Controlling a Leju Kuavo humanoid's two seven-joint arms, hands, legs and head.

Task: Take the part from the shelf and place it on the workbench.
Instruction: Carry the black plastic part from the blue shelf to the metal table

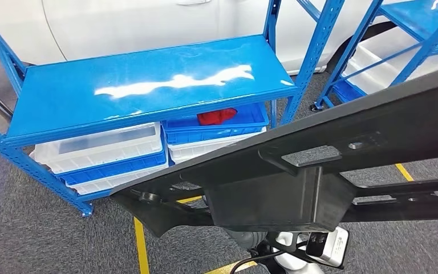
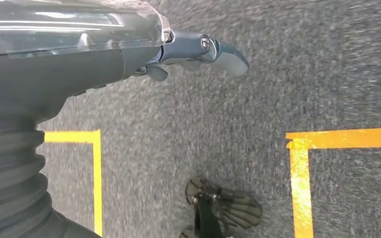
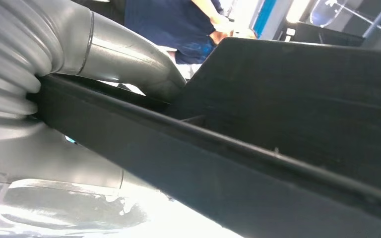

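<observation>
A long black plastic part (image 1: 296, 171) stretches across the head view from lower left to the right edge, lifted in front of the blue shelf (image 1: 148, 85). In the right wrist view my right hand (image 3: 129, 54) grips this part (image 3: 287, 124), its grey thumb lying over the part's raised edge; the other fingers are hidden behind it. My left hand (image 2: 198, 49) hangs above the grey carpet and holds nothing, with one finger stretched out.
Under the shelf's bare top board sit white and blue bins (image 1: 108, 151), one holding a red item (image 1: 217, 116). A second blue rack (image 1: 410, 23) stands at the right, and a white car behind. Yellow tape (image 2: 342, 138) marks the carpet. A person in dark blue (image 3: 178, 25) stands close.
</observation>
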